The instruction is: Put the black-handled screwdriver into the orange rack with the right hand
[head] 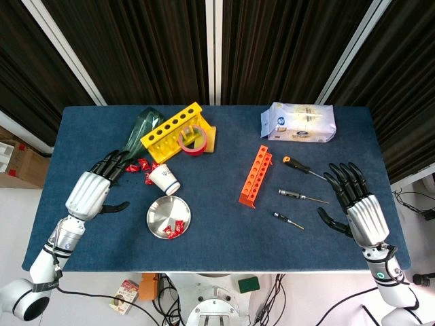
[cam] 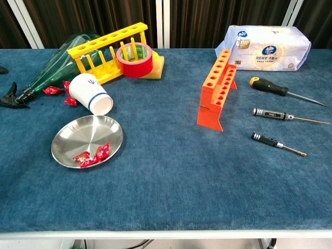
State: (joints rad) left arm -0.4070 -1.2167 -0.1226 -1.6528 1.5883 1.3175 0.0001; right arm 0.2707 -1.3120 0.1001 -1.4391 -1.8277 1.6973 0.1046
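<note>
The orange rack (head: 255,175) (cam: 218,88) stands right of the table's middle. Three screwdrivers lie to its right. The farthest is a black-handled one with an orange cap (head: 297,164) (cam: 268,86). Below it lies a slim dark one with a long shaft (head: 292,194) (cam: 270,113), then a short black one (head: 282,218) (cam: 265,139). My right hand (head: 357,205) hovers right of them, fingers spread, holding nothing; the chest view does not show it. My left hand (head: 94,188) is spread and empty at the table's left, and only its fingertips (cam: 10,96) show at the chest view's left edge.
A tissue pack (head: 299,122) lies at the back right. At the back left are a yellow rack (head: 171,130), red tape (head: 192,141) and a tipped green bottle (head: 141,125). A paper cup (head: 165,180) lies near a steel plate (head: 160,209) with red candies.
</note>
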